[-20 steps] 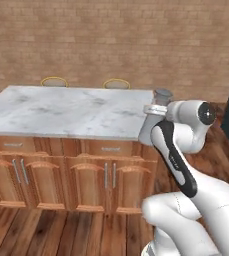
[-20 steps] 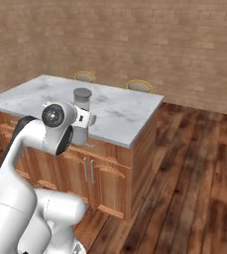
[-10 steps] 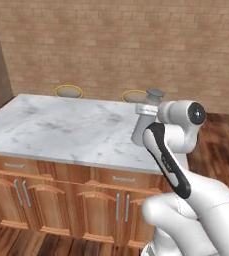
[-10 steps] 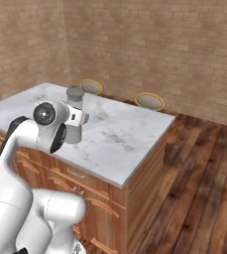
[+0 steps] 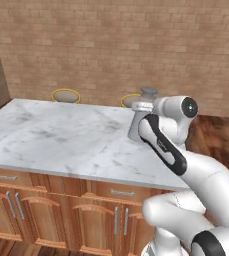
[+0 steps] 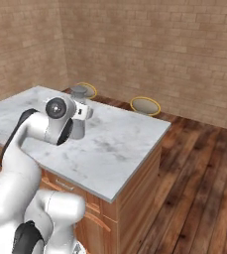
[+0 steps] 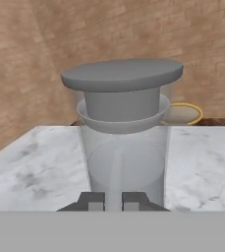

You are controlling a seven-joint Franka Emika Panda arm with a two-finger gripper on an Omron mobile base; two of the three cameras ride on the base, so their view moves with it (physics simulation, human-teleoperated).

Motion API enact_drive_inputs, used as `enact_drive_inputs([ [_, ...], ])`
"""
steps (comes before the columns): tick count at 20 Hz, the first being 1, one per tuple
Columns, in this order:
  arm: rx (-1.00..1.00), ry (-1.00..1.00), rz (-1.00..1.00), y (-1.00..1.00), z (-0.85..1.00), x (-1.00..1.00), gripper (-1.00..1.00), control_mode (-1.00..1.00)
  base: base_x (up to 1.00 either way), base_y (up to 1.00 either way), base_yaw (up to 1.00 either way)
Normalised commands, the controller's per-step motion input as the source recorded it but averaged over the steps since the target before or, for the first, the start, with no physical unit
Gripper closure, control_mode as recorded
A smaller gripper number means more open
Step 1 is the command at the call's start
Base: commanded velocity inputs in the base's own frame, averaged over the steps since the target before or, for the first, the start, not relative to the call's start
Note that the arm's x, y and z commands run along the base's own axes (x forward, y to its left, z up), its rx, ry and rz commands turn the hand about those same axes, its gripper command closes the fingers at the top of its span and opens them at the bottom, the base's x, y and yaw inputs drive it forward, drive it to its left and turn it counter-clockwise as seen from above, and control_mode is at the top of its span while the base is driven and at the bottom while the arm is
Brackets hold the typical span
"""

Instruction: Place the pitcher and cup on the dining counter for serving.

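1. The table, a marble-topped island, shows its wooden doors with metal handles in the left base view; the right base view shows its far end and the wood floor beyond.
2. The pitcher stands upright over the table's right part, directly ahead of the hand; whether its base touches the marble is hidden.
3. The hand is clenched on the pitcher's lower body, fingertips close together.

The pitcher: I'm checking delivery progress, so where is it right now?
The pitcher is in the shut pincer, over the dining counter toward its right end in the left base view; contact is unclear.
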Motion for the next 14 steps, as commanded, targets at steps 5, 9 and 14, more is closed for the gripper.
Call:
enact_drive_inputs([
  [5,0.00,0.10,0.45,-0.19,-0.23,0.80,1.00,-1.00,0.00,0.00,0.00],
  [9,0.00,0.21,0.59,0.00,-0.42,0.85,1.00,-1.00,0.00,0.00,0.00],
  [14,-0.05,0.13,0.34,0.24,-0.13,0.26,1.00,-1.00,0.00,0.00,0.00],
])
